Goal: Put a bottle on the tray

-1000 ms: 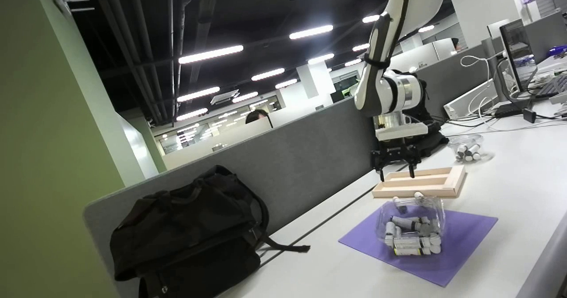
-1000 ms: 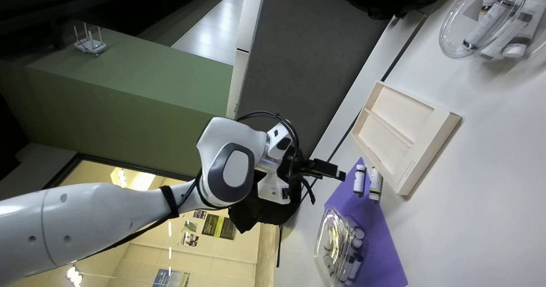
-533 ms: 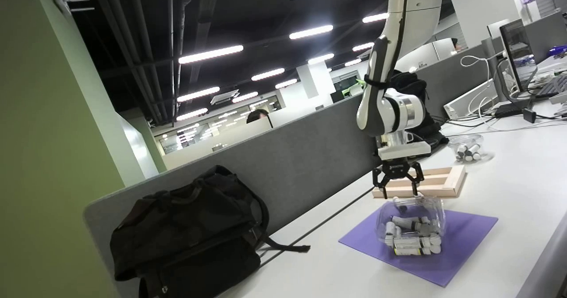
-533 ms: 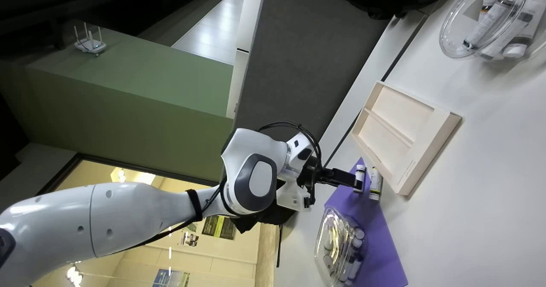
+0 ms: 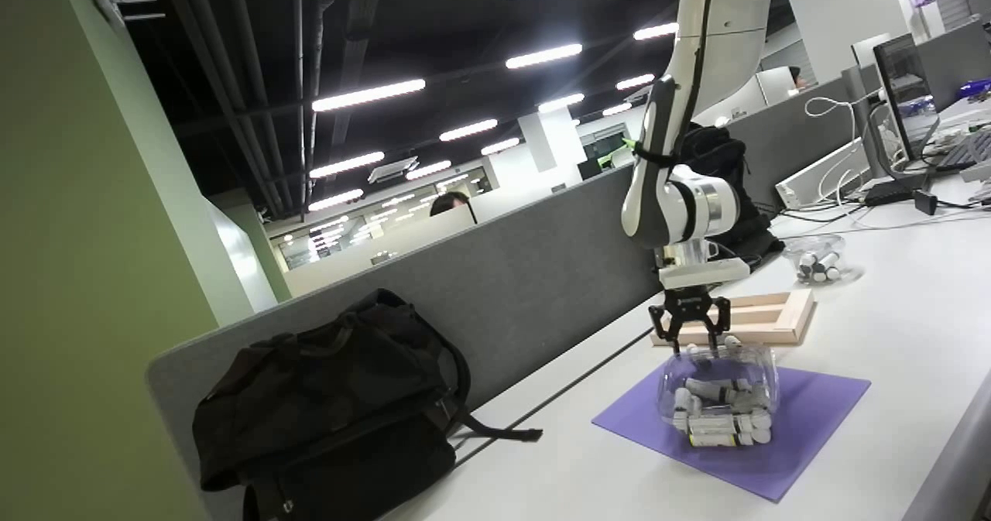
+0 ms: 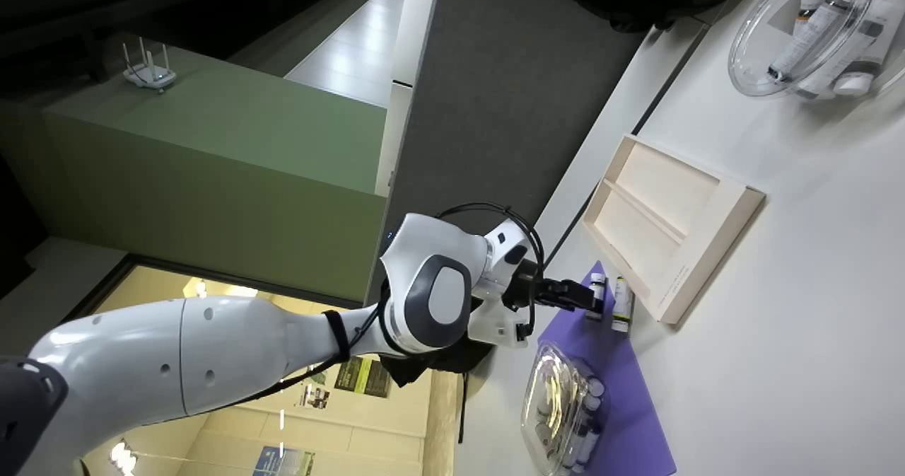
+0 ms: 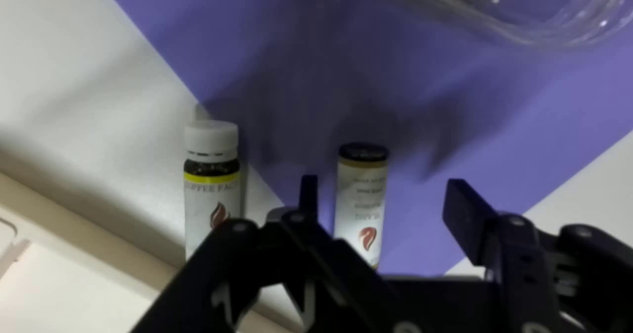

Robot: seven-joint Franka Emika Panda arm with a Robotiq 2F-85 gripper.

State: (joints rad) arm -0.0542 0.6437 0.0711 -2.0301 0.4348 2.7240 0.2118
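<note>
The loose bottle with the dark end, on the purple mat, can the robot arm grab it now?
Probably yes: in the wrist view the open jaws show on either side of that bottle, and nothing seems to block them. The other loose bottle lies outside them; the clear container sits apart.

1. The gripper [image 7: 382, 189] straddles the dark-ended bottle [image 7: 361, 204], one finger in the gap beside the yellow-banded bottle [image 7: 210, 199].
2. Bare purple mat [image 7: 321, 66] gives the opposite finger room.
3. The wall of the tray [image 6: 707, 250] flanks the yellow-banded bottle.
4. Away from the tray, a clear container [image 6: 555, 405] blocks part of the mat.
</note>
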